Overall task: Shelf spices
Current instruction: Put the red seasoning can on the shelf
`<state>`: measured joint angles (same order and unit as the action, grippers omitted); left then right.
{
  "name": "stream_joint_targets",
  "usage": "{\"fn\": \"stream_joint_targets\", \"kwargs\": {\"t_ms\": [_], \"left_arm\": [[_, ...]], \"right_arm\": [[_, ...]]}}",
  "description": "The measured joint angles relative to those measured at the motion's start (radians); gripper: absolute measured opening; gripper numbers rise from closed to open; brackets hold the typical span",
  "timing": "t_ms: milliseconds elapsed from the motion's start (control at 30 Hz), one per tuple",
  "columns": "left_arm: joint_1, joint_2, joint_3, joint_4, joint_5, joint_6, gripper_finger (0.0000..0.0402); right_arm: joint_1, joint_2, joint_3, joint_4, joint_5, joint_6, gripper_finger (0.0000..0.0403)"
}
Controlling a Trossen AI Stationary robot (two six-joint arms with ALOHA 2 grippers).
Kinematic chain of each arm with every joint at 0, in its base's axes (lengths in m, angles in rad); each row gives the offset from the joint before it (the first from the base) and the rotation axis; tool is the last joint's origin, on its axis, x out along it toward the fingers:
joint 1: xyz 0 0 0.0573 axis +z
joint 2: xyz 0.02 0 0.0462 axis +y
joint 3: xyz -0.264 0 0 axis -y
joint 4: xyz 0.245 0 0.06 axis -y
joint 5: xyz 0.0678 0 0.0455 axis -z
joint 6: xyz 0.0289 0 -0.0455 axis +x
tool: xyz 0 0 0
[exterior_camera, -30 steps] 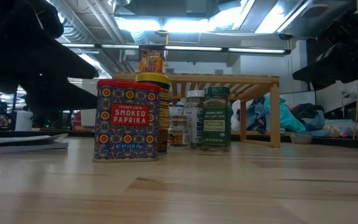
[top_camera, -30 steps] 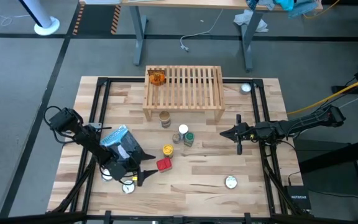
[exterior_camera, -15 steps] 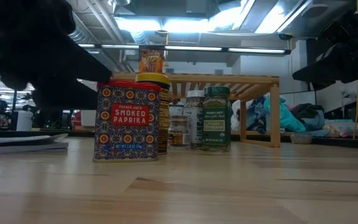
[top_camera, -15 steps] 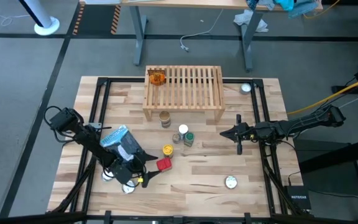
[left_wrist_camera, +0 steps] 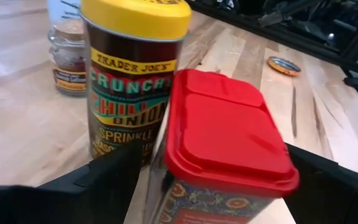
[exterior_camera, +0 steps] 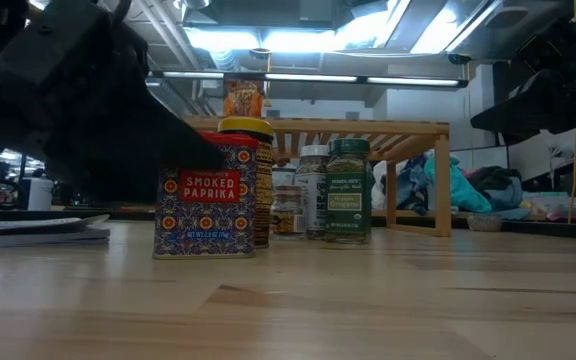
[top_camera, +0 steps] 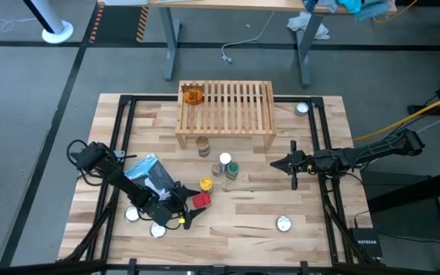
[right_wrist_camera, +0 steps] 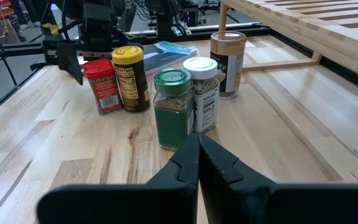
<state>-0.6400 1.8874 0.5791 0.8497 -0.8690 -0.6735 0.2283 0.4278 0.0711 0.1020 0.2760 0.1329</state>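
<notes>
The red tin (top_camera: 201,201) stands upright on the table, close beside the yellow-lid jar (top_camera: 205,184). My left gripper (top_camera: 189,208) is open and level, with one finger on each side of the tin (left_wrist_camera: 225,134); I see no touch. The tan-lid jar (top_camera: 202,145), white-lid jar (top_camera: 224,160), green-lid jar (top_camera: 232,169) and small clear jar (top_camera: 217,169) stand in front of the shelf (top_camera: 226,111). The orange packet (top_camera: 193,95) sits on the shelf's far left corner. My right gripper (top_camera: 275,163) is shut and waits to the right of the jars.
The blue-and-white pouch (top_camera: 145,172) lies under my left arm. Flat silver discs (top_camera: 132,215) lie near the left arm, at the near right (top_camera: 283,223) and beside the shelf (top_camera: 302,108). Bare wood stretches between the jars and the table's near edge.
My left gripper has moved toward the table's right, up to the red tin, and its open fingers now stand on both sides of it. The tin and the jars have stayed where they were.
</notes>
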Motion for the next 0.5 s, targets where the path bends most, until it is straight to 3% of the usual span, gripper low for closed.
{"fn": "stream_joint_targets", "kwargs": {"t_ms": [500], "left_arm": [[0.055, 0.048, 0.029, -0.005, 0.007, -0.023, 0.0334]], "right_arm": [[0.0, 0.0, 0.0, 0.0, 0.0, 0.0, 0.0008]]}}
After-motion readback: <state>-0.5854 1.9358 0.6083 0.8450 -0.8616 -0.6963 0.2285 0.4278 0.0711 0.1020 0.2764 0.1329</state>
